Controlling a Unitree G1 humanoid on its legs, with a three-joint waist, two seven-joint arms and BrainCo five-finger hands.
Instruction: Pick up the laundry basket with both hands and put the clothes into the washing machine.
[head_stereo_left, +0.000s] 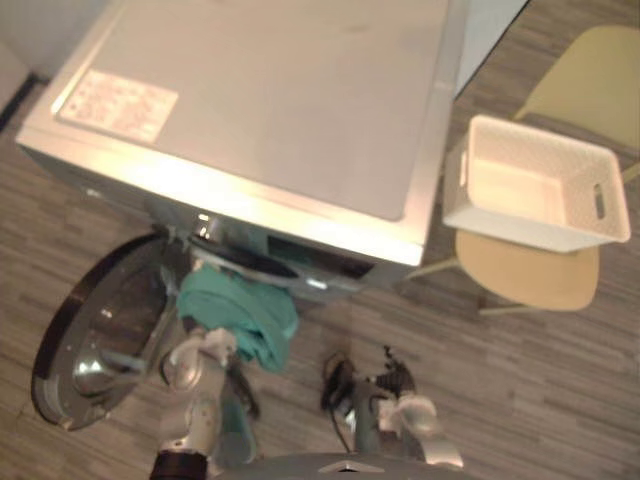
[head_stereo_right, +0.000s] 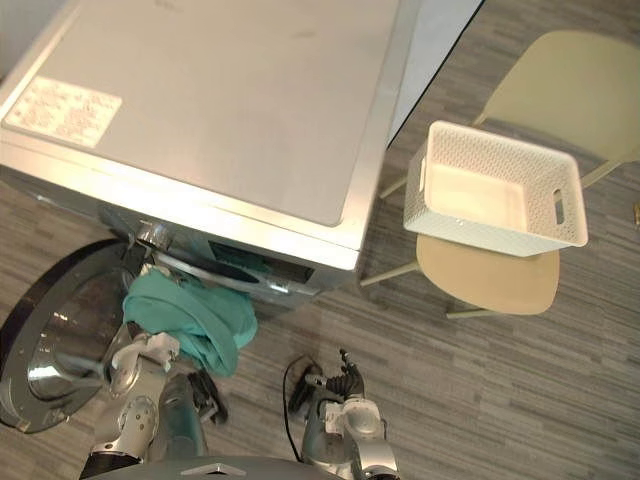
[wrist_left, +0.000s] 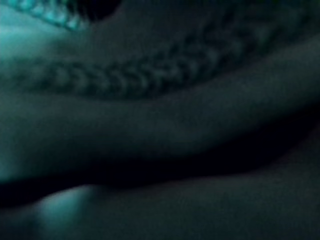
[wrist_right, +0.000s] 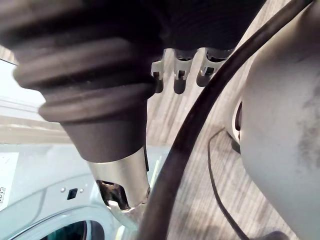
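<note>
Inspected from above. Found the washing machine (head_stereo_left: 280, 100) standing on a grey plank floor (head_stereo_left: 560, 400), with a white label (head_stereo_left: 115, 100) toward the left side of its silver top. Noted its round door (head_stereo_left: 95, 340) standing wide open on the robot's left. Recorded teal clothes (head_stereo_left: 240, 310) bunched at the drum mouth and hanging out over its lower lip, part inside and part outside. Located the left hand (head_stereo_left: 240, 388) just under the hanging hem, seen pressed close against the same teal knit in the left wrist view. Unable to tell the grip of that hand, being buried in cloth. Located the right hand (head_stereo_right: 340, 382) low in front of the machine, to the right of the clothes and apart from them, above bare floor. Judged its fingers (wrist_right: 180, 75) loosely extended and holding nothing. Found the laundry basket (head_stereo_left: 520, 225), white with perforated walls and slot handles, sitting empty on the seat of a beige chair (head_stereo_left: 530, 275) just to the right of the machine, well apart from both hands. Noted the chair's pale back (head_stereo_left: 590, 80) beyond the basket.
</note>
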